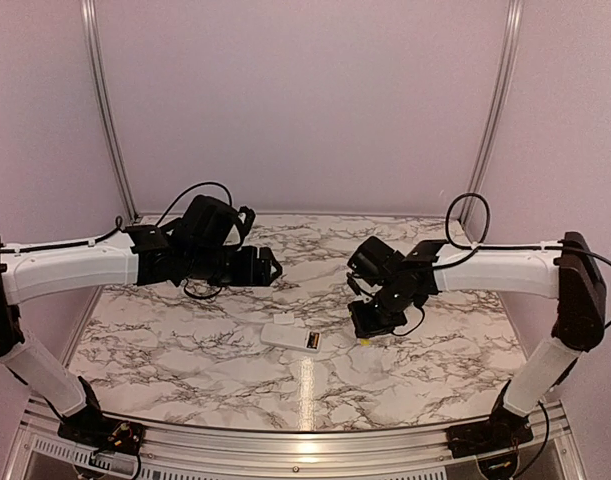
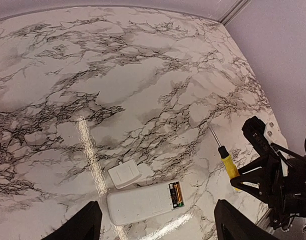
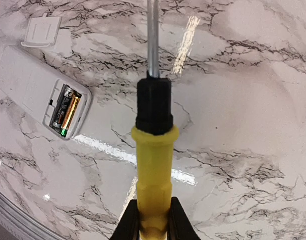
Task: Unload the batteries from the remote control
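The white remote control lies on the marble table with its open battery recess at its right end. The batteries sit side by side in the recess; they also show in the right wrist view. My left gripper is open and empty, hovering above the remote. My right gripper is shut on the yellow handle of a screwdriver, whose metal shaft points away, to the right of the remote. In the top view the right gripper is low, right of the remote.
The loose white battery cover lies on the table just behind the remote; it also shows in the right wrist view. The table's front metal edge is near. Walls close the back and sides.
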`<control>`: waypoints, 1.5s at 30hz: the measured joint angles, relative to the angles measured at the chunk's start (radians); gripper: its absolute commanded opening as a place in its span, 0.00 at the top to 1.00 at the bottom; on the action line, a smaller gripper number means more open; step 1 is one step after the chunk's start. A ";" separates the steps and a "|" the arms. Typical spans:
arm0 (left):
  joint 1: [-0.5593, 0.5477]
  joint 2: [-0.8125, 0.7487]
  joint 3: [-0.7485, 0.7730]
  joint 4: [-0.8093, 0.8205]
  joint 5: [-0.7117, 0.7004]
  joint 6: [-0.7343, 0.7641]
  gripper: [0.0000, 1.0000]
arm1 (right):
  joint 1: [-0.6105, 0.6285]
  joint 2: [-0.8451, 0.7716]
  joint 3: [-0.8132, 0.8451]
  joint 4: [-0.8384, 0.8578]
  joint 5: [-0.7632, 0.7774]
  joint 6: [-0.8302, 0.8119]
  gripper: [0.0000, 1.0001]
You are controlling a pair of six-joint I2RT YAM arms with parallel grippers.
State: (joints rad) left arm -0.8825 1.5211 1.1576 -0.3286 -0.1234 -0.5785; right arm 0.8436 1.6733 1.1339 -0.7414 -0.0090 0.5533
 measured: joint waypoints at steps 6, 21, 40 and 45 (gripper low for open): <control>0.149 0.006 0.005 0.069 0.311 -0.080 0.26 | 0.000 -0.134 0.005 -0.030 0.022 -0.082 0.97; 0.178 0.201 0.194 0.240 0.803 -0.266 0.42 | 0.025 -0.239 0.235 -0.119 0.018 -0.257 1.00; 0.112 0.280 0.222 0.517 0.918 -0.474 0.73 | 0.094 -0.225 0.309 -0.205 0.018 -0.323 1.00; 0.097 0.293 0.222 0.540 0.905 -0.496 0.93 | 0.099 -0.219 0.325 -0.210 0.019 -0.327 1.00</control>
State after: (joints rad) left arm -0.7853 1.8145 1.3792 0.2115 0.7818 -1.0740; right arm 0.9424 1.4544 1.4590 -0.9512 0.0105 0.2268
